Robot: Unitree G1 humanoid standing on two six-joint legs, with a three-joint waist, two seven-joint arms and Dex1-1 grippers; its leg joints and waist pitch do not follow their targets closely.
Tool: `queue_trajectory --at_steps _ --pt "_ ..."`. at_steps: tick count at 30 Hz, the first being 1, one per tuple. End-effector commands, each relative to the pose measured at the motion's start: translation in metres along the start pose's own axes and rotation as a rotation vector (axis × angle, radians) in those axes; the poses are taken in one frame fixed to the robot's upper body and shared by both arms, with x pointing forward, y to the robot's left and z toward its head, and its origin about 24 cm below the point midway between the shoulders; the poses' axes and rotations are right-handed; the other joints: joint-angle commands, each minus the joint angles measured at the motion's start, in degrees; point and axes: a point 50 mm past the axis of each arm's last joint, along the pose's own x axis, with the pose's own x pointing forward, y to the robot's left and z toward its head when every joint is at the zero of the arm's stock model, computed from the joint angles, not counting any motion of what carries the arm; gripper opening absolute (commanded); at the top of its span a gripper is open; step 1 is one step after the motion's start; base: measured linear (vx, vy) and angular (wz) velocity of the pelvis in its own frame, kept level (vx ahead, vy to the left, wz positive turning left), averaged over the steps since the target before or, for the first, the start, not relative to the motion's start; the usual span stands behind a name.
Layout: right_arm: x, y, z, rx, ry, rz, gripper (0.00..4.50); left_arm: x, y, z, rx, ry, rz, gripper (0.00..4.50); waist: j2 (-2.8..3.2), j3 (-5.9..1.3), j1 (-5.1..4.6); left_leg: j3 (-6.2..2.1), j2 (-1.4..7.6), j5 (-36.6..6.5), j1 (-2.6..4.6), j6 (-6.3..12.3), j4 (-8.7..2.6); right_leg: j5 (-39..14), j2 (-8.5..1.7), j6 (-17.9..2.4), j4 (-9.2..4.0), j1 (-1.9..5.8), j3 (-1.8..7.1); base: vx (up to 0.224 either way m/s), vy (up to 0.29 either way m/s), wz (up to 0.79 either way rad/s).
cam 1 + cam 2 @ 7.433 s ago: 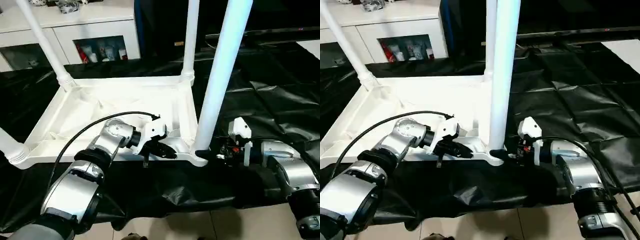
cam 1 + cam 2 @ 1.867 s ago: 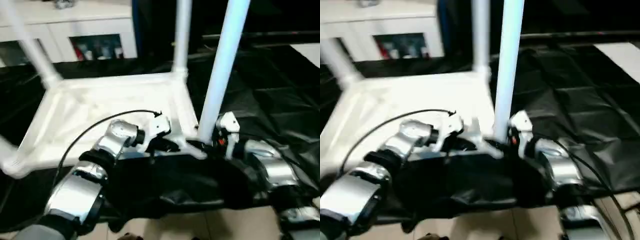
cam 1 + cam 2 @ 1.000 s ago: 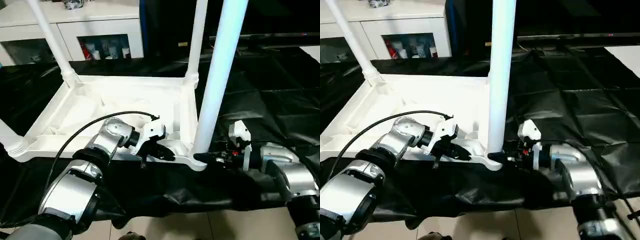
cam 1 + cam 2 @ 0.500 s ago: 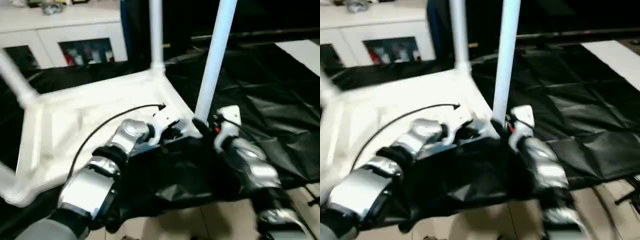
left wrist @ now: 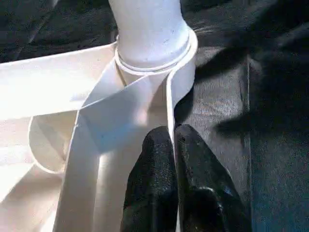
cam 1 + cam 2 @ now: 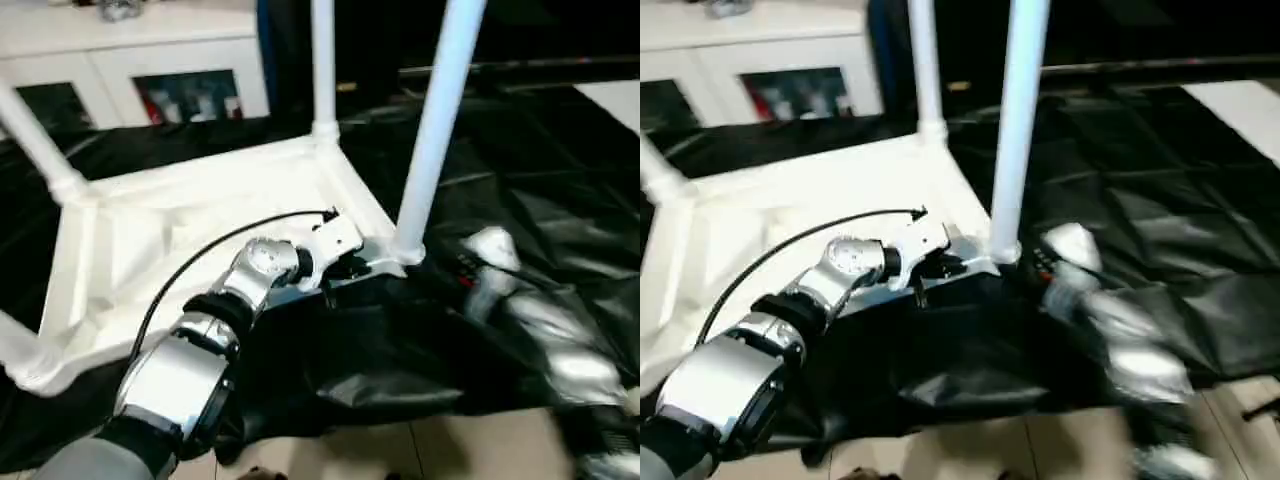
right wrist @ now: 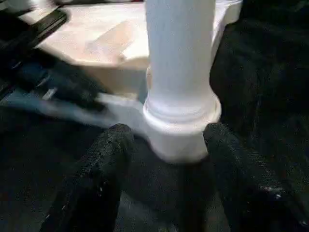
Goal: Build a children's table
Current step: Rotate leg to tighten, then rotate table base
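The children's table lies upside down on black sheeting: a white tabletop (image 6: pixel 200 215) with four white legs standing up from its corners. My left gripper (image 5: pixel 172 140) is shut on the tabletop's thin near rim, just beside the near right leg (image 6: pixel 432 130). In the left eye view it sits at the rim, left gripper (image 6: pixel 348 268). My right gripper (image 7: pixel 168 130) is open, its fingers (image 7: pixel 108 159) standing on either side of that leg's round socket (image 7: pixel 181 121), slightly short of it. My right forearm (image 6: pixel 500 290) is blurred.
The black-draped work table (image 6: pixel 560 180) stretches off to the right, creased and wrinkled. A white cabinet with glass doors (image 6: pixel 190 95) stands behind it. Pale floor (image 6: pixel 450 450) runs along the table's near edge. A black cable (image 6: pixel 200 265) arches over my left arm.
The table has swung, so it sits differently. My right arm has drawn back a little from the near right leg's base. My left gripper keeps its hold on the rim.
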Motion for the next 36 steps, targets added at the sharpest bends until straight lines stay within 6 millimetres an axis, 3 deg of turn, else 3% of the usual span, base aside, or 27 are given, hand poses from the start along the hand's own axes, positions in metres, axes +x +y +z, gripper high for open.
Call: queue_trajectory --at_steps 1,5,7,10,11,12,13,16,17,19,21,22,23,24,25,26,27,28,29,30,31,32,36 --pt "-0.009 0.0 0.014 -0.014 -0.029 0.084 2.67 -0.005 0.006 0.009 0.044 -0.056 0.013 0.0 -1.29 -4.3 0.44 -2.33 3.59 -11.7 0.98 7.52 -3.49 -18.16 -4.22 -10.36 -3.92 3.21 2.32 0.0 0.0 0.0" --pt "-0.021 0.002 0.021 -0.022 -0.019 0.162 2.67 -0.01 0.007 0.015 -0.011 -0.158 -0.016 0.0 -1.44 -4.24 0.58 -2.21 3.44 -12.08 1.17 7.61 -3.4 -20.58 -4.16 -9.6 -4.42 3.03 2.15 0.0 0.0 0.0" --pt "-0.021 0.002 0.021 -0.024 -0.019 0.168 2.67 -0.012 0.008 0.017 -0.019 -0.197 -0.035 0.44 -1.56 -4.39 0.72 -2.32 3.57 -11.3 1.0 7.51 -3.42 -20.04 -4.12 -9.91 -4.22 2.92 2.09 0.0 0.0 0.0" --pt "-0.018 0.004 0.021 -0.022 -0.019 0.183 2.67 -0.015 0.008 0.019 -0.038 -0.226 -0.059 0.66 -1.34 -4.43 1.2 -2.37 3.93 -11.2 1.17 6.81 -3.51 -18.61 -4.36 -11.26 -3.84 2.8 2.2 0.0 0.0 0.0" --pt "-0.016 0.006 0.021 -0.017 -0.019 0.196 2.67 -0.017 0.009 0.02 -0.048 -0.242 -0.065 0.76 -1.31 -4.38 1.25 -2.34 3.96 -11.39 1.21 6.71 -3.55 -18.53 -4.25 -11.33 -3.86 2.69 2.22 0.0 0.0 0.0" --pt "-0.013 0.009 0.021 -0.015 -0.016 0.213 2.67 -0.02 0.01 0.021 -0.053 -0.255 -0.059 0.85 -2.07 -4.33 1.42 -2.21 3.93 -11.7 1.22 6.65 -3.56 -18.56 -4.28 -11.42 -3.81 2.71 2.27 0.0 0.0 0.0" --pt "-0.008 0.015 0.019 -0.009 -0.006 0.246 2.67 -0.026 0.014 0.02 -0.056 -0.257 -0.042 0.93 -1.77 -4.2 1.8 -2.28 3.99 -11.85 1.23 6.28 -3.65 -19.95 -4.41 -11.09 -3.7 2.65 2.33 0.0 0.0 0.0" --pt "0.002 0.021 0.018 -0.004 0.001 0.27 2.67 -0.037 0.019 0.017 -0.082 -0.242 -0.01 1.23 -1.63 -4.17 1.71 -2.28 3.88 -11.82 1.28 5.87 -3.65 -20.95 -4.34 -10.39 -3.85 2.54 2.37 0.0 0.0 0.0" --pt "0.004 0.022 0.018 -0.003 0.001 0.274 2.67 -0.039 0.02 0.016 -0.089 -0.24 -0.008 1.23 -2.03 -4.24 1.76 -2.35 4.07 -11.65 1.31 5.54 -3.75 -20.65 -4.44 -10.53 -3.6 2.67 2.41 0.0 0.0 0.0" --pt "0.021 0.03 0.014 0.006 0.015 0.308 2.67 -0.057 0.015 0.004 -0.128 -0.22 -0.041 1.4 -1.9 -4.13 1.55 -2.67 4.38 -10.94 0.79 4.84 -4.15 -20.72 -4.8 -11.06 -3.07 2.93 2.51 0.0 0.0 0.0" --pt "0.027 0.033 0.012 0.007 0.022 0.317 2.67 -0.066 0.009 -0.002 -0.134 -0.207 -0.065 1.5 -1.39 -4.29 1.5 -2.4 4.44 -12.04 1.8 3.79 -3.97 -21.49 -4.43 -10.73 -3.31 2.01 2.67 0.0 0.0 0.0" --pt "0.039 0.037 0.009 0.009 0.026 0.313 2.67 -0.078 -0.001 -0.011 -0.151 -0.181 -0.094 1.72 -1.66 -4.22 1.48 -2.65 4.78 -12.02 1.43 2.62 -4.38 -20.8 -4.69 -11.27 -2.7 2.21 2.87 0.0 0.0 0.0" --pt "0.043 0.038 0.009 0.011 0.028 0.311 2.67 -0.083 -0.005 -0.014 -0.159 -0.171 -0.103 1.78 -1.66 -4.22 1.48 -2.65 4.78 -12.02 1.43 2.62 -4.38 -20.8 -4.69 -11.27 -2.7 2.21 2.87 0.0 0.0 0.0" --pt "0.049 0.039 0.008 0.015 0.033 0.294 2.67 -0.088 -0.01 -0.018 -0.173 -0.159 -0.108 1.78 -1.44 -3.91 1.24 -2.37 4.57 -13.16 1.63 2.03 -4.43 -21.66 -4.32 -10.97 -3.16 1.63 3.05 0.0 0.0 0.0" --pt "0.05 0.039 0.007 0.016 0.034 0.29 2.67 -0.089 -0.011 -0.018 -0.176 -0.156 -0.109 1.85 -1.66 -3.89 1.32 -2.46 4.57 -13.7 1.7 1.14 -4.54 -21.76 -4.41 -11.19 -2.91 1.67 3.17 0.0 0.0 0.0" --pt "0.059 0.041 0.005 0.024 0.041 0.273 2.67 -0.097 -0.017 -0.023 -0.197 -0.137 -0.115 1.96 -1.95 -3.86 1.83 -1.99 4.46 -15.01 2.64 0.53 -4.42 -22.39 -4.05 -10.68 -3.49 0.94 3.27 0.0 0.0 0.0" --pt "0.063 0.042 0.004 0.027 0.045 0.264 2.67 -0.102 -0.021 -0.026 -0.209 -0.126 -0.119 2.15 -1.77 -4.1 1.9 -2.45 4.9 -14.85 2.58 -0.64 -4.43 -20.66 -4.72 -11.67 -2.47 1.15 3.53 0.0 0.0 0.0" --pt "0.073 0.045 0.0 0.04 0.068 0.248 2.67 -0.111 -0.029 -0.029 -0.234 -0.104 -0.123 2.18 -1.93 -3.23 1.46 -2.32 4.49 -16.37 1.86 -0.74 -5.06 -22.84 -4.14 -10.93 -2.86 1.23 3.55 0.0 0.0 0.0" --pt "0.074 0.045 0.0 0.04 0.071 0.247 2.67 -0.112 -0.03 -0.029 -0.237 -0.101 -0.123 2.18 -1.93 -3.23 1.46 -2.32 4.49 -16.37 1.86 -0.74 -5.06 -22.84 -4.14 -10.93 -2.86 1.23 3.55 0.0 0.0 0.0" --pt "0.084 0.048 -0.003 0.034 0.096 0.238 2.67 -0.122 -0.037 -0.031 -0.265 -0.077 -0.126 2.21 -1.77 -2.77 1.3 -2.25 4.47 -19.03 2.3 -1.83 -5.13 -23.88 -4.11 -10.77 -2.94 0.7 3.8 0.0 0.0 0.0" --pt "0.088 0.049 -0.004 0.028 0.105 0.232 2.67 -0.126 -0.041 -0.031 -0.275 -0.063 -0.129 2.39 -1.73 -2.76 1.1 -2.58 4.53 -19.92 2.07 -2.24 -5.29 -24.43 -4.38 -10.98 -2.72 1.0 3.84 0.0 0.0 0.0" --pt "0.092 0.049 -0.005 0.023 0.108 0.222 2.67 -0.13 -0.044 -0.032 -0.282 -0.049 -0.126 2.54 -1.65 -2.33 0.77 -2.66 4.27 -21.62 1.95 -2.58 -5.51 -26.99 -4.31 -10.08 -3.18 1.0 3.8 0.0 0.0 0.0" --pt "0.107 0.046 0.002 0.011 0.09 0.144 2.67 -0.148 -0.047 -0.04 -0.302 0.006 -0.055 2.85 -1.58 -2.02 0.07 -2.94 4.07 -25.04 2.45 -3.65 -5.57 -29.61 -4.19 -9.08 -3.73 0.68 3.9 0.0 0.0 0.0"
